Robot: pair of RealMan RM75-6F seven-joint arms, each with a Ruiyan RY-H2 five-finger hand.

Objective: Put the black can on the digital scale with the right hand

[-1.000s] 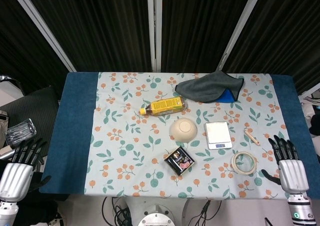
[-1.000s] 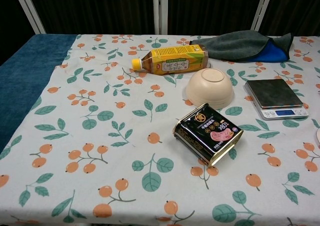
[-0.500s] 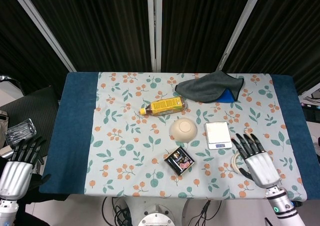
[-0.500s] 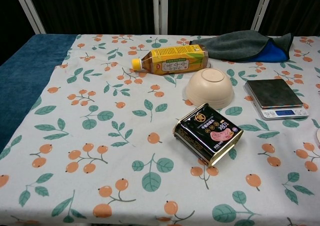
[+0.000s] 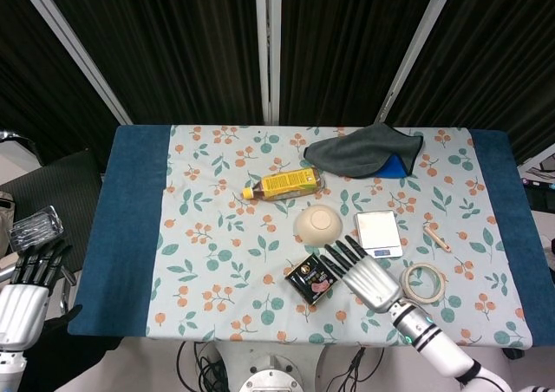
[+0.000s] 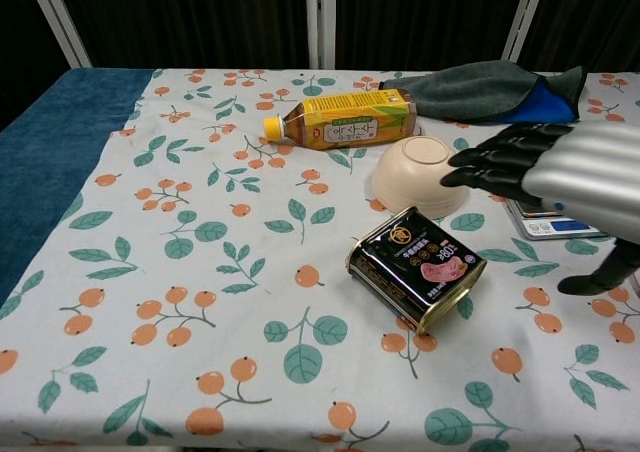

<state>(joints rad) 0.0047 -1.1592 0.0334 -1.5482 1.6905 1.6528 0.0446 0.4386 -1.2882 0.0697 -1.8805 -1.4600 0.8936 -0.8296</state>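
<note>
The black can (image 5: 312, 278) (image 6: 417, 265) lies on its side on the floral cloth, just below an upturned cream bowl (image 5: 317, 224) (image 6: 420, 175). The digital scale (image 5: 378, 233) (image 6: 560, 224) sits to the right of the bowl, mostly hidden behind my right hand in the chest view. My right hand (image 5: 363, 271) (image 6: 560, 177) hovers open, fingers spread, just right of the can and above the table, not touching it. My left hand (image 5: 24, 292) stays open off the table's left edge.
A yellow drink bottle (image 5: 284, 184) (image 6: 343, 118) lies behind the bowl. A grey and blue cloth (image 5: 368, 151) (image 6: 490, 89) is at the back right. A tape ring (image 5: 424, 280) and a small stick (image 5: 436, 237) lie right of the scale.
My right hand has swept left from the table's right edge, past the tape ring, to beside the can. It now shows in the chest view. The left hand barely moved.
</note>
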